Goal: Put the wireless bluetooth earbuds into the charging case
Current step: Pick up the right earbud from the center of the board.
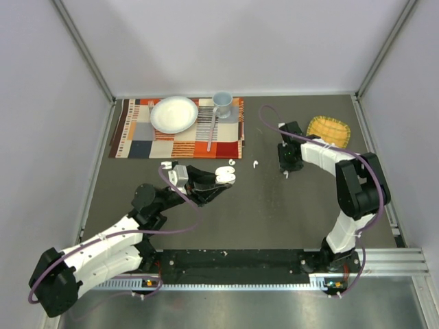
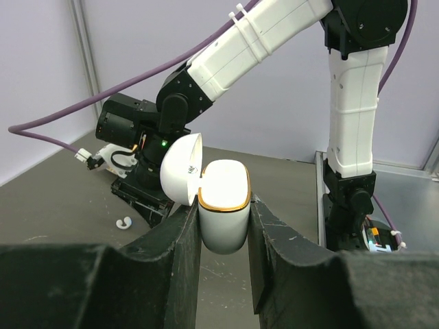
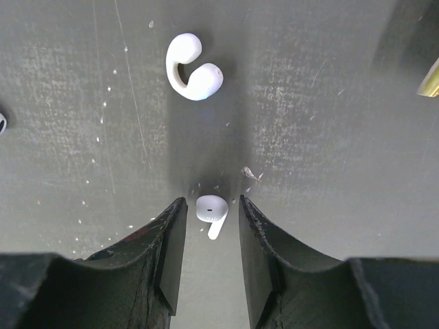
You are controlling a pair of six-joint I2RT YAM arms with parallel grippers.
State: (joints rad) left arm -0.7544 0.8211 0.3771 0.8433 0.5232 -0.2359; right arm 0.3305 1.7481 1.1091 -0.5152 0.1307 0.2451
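My left gripper [image 1: 221,179] is shut on the white charging case [image 1: 226,175] and holds it above the table. In the left wrist view the case [image 2: 223,205] stands between the fingers with its lid [image 2: 180,177] swung open to the left. My right gripper [image 1: 287,169] is open and low over the table, with a tiny white earbud [image 3: 211,210] lying between its fingertips [image 3: 171,233], apart from both. A curved white earbud [image 3: 193,68] lies further ahead; it also shows in the left wrist view [image 2: 124,223]. Two more white pieces [image 1: 232,162] [image 1: 255,164] lie on the table between the arms.
A striped placemat [image 1: 144,144] at the back left holds a white plate [image 1: 174,114], a grey cup [image 1: 221,101] and a spoon [image 1: 211,127]. A yellow woven dish [image 1: 328,129] sits at the back right, behind the right arm. Grey walls close in the table.
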